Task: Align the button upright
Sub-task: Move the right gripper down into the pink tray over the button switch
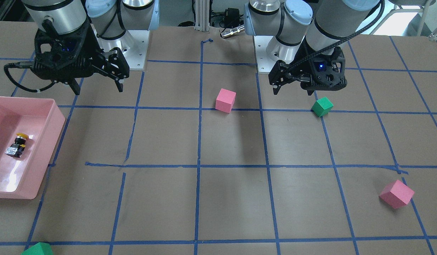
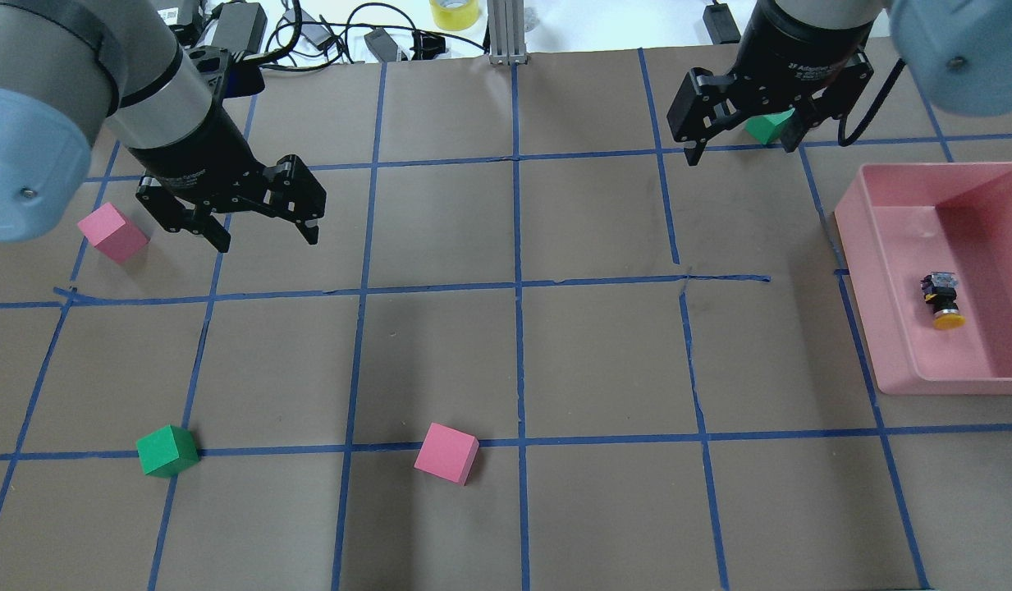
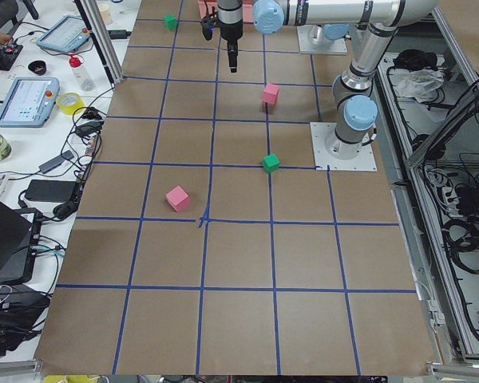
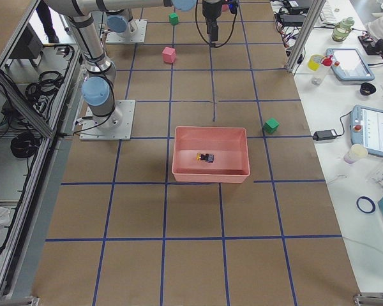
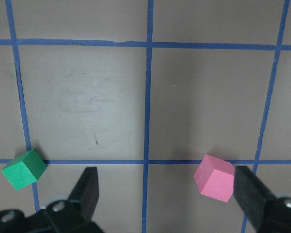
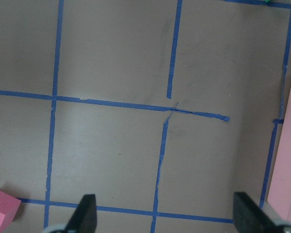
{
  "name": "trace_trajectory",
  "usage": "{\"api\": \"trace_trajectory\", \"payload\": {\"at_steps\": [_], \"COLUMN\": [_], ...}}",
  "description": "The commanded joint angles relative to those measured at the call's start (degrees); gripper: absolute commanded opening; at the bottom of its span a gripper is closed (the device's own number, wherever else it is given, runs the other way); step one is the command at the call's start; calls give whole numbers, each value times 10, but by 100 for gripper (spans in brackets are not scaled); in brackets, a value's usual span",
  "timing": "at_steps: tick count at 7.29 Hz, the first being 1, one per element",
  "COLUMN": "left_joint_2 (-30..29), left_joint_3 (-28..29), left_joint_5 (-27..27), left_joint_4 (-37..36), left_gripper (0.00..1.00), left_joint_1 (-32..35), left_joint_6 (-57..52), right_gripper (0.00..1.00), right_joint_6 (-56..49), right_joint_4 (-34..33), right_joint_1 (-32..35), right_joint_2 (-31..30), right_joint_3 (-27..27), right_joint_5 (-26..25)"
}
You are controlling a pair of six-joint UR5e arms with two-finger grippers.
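Note:
The button (image 2: 941,300) lies on its side inside the pink tray (image 2: 932,169), with its yellow cap toward the robot's side. It also shows in the front view as the button (image 1: 18,145) and in the right-side view as the button (image 4: 205,157). My right gripper (image 2: 739,154) hangs open above the table, beyond the tray's far left corner and well away from the button; the right gripper (image 6: 165,216) holds nothing. Over the left half of the table my left gripper (image 2: 267,241) is open and empty; the left gripper (image 5: 167,191) has bare table between its fingers.
Foam cubes are scattered about: a pink cube (image 2: 112,232) beside the left gripper, a green cube (image 2: 167,451), a pink cube (image 2: 446,453) and a green cube (image 2: 767,125) behind the right gripper. The tray wall (image 1: 51,148) stands at the table's right side. Cables and tape lie past the far edge.

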State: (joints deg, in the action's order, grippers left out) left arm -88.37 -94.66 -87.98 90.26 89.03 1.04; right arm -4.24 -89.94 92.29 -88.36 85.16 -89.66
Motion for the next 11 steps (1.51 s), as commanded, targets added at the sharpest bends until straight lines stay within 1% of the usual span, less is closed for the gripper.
{"api": "trace_trajectory", "payload": {"at_steps": [1,3,4,6,7,8,9,10,11], "left_joint_2": [0,0,0,0,0,0,0,0,0], "left_joint_3": [-1,-1,-1,-1,-1,-1,-1,-1,-1], "left_joint_5": [-2,0,-2,-2,-2,-2,-2,-2,-1], "left_joint_4": [0,0,0,0,0,0,0,0,0], "left_gripper": [100,100,100,100,100,100,100,100,100], "left_joint_1": [0,0,0,0,0,0,0,0,0], "left_joint_6": [-2,0,-2,-2,-2,-2,-1,-1,0], "right_gripper": [100,100,100,100,100,100,100,99,100], "right_joint_6": [-1,-2,-9,-66,-114,-186,-204,-234,-281], "right_joint_4": [-4,-6,-6,-1,-2,-9,-42,-85,-175], "right_joint_1": [-4,-23,-52,-160,-202,-237,-290,-327,-350], "right_joint_2": [3,8,9,16,28,47,68,85,93], "right_joint_3": [1,-5,-5,0,1,3,9,45,105], "right_joint_5": [0,-2,-1,-1,-2,-1,-1,0,2]}}
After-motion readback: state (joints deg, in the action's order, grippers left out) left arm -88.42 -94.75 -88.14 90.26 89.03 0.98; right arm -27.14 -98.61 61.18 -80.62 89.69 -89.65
